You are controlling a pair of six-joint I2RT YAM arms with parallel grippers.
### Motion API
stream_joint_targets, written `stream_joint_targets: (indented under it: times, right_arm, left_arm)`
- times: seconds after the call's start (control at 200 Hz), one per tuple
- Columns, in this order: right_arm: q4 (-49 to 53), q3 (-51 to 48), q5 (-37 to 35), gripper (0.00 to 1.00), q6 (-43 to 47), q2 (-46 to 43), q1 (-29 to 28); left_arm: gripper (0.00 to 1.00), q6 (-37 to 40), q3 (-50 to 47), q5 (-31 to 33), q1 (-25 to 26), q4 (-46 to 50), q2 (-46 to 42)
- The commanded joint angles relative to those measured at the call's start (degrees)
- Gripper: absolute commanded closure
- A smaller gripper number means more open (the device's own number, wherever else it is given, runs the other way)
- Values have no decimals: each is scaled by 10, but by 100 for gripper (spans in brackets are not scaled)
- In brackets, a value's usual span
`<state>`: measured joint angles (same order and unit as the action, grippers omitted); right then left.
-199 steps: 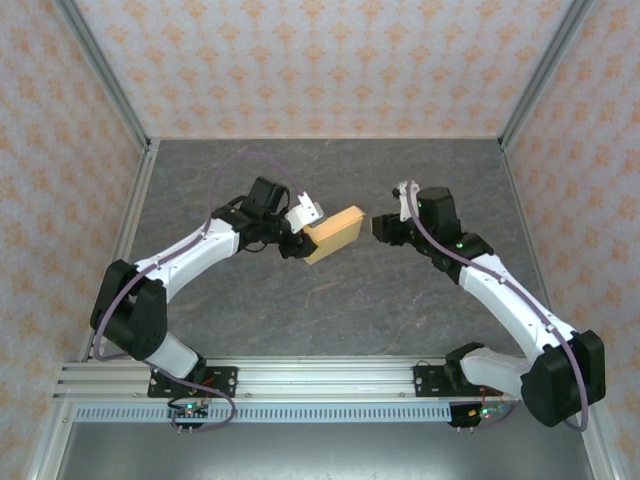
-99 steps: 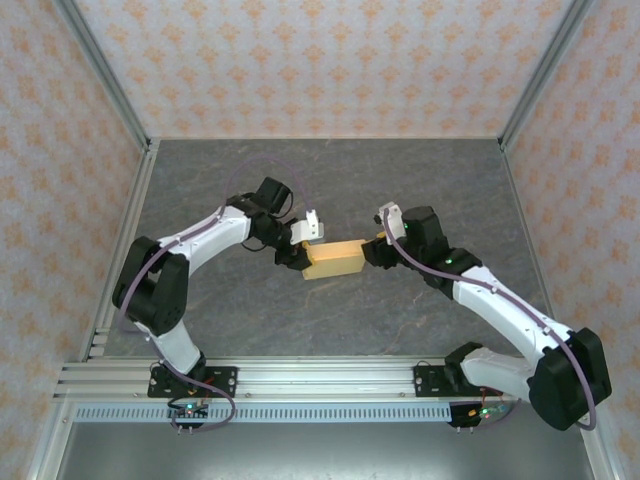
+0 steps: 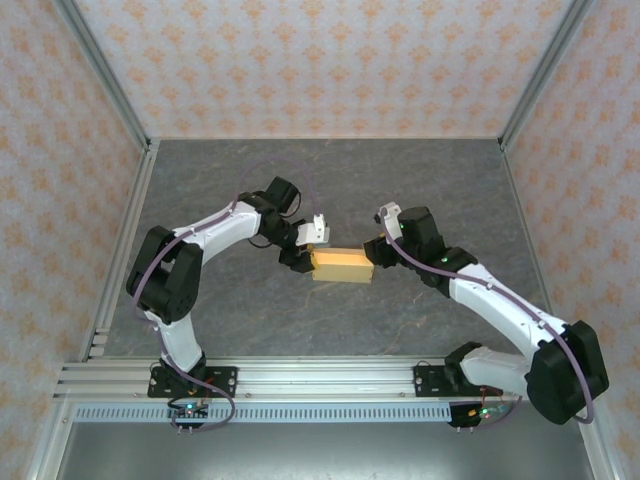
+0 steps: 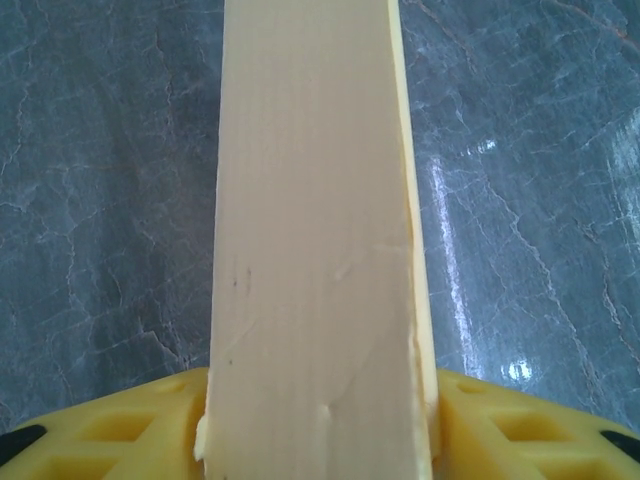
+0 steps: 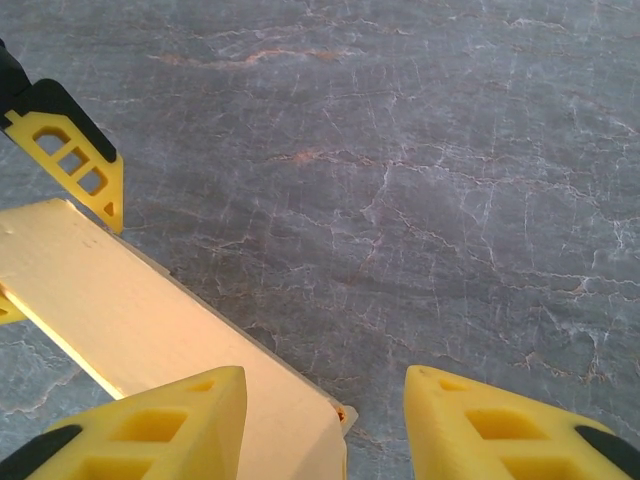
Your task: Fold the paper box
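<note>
The paper box (image 3: 342, 265) is a small flat tan box held lengthwise above the grey table between my two grippers. My left gripper (image 3: 305, 250) has the box's left end between its jaws. In the left wrist view the box (image 4: 315, 250) spans the whole gap of the gripper (image 4: 320, 385), and both yellow fingers (image 4: 130, 425) lie against its sides. My right gripper (image 3: 375, 252) stands open at the box's right end. In the right wrist view the right gripper (image 5: 325, 385) has one finger over the box's corner (image 5: 130, 320) and the other over bare table.
The grey marbled table (image 3: 400, 180) is walled by patterned panels at the back and both sides. An aluminium rail (image 3: 320, 378) carrying both arm bases runs along the near edge. Both fingers of the left gripper (image 5: 80, 165) show in the right wrist view.
The left arm has brought the box down from a raised tilt to about level above the table. My right gripper has moved left up to the box's right end.
</note>
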<state>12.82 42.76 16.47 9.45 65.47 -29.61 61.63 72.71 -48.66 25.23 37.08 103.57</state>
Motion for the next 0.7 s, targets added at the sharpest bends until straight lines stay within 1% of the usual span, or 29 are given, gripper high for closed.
stream_joint_targets:
  times: [0.0,0.13,0.305,0.44,0.57,0.696]
  right_arm:
    - [-1,17,-18,55,-6,7,-5]
    - [5,19,-24,55,-6,6,-5]
    - [48,25,-46,54,-21,-15,-5]
    - [77,8,-43,54,-42,-55,-7]
    - [66,-30,-53,55,-40,-97,-14]
    - [46,-47,-57,56,-29,-96,-15]
  left_arm:
    - [44,5,20,16,2,21,4]
    - [45,-4,23,20,5,19,8]
    - [54,-19,33,29,9,24,15]
    - [60,-23,44,41,12,38,23]
    - [64,-21,47,45,12,45,23]
    - [65,-19,56,49,13,55,26]
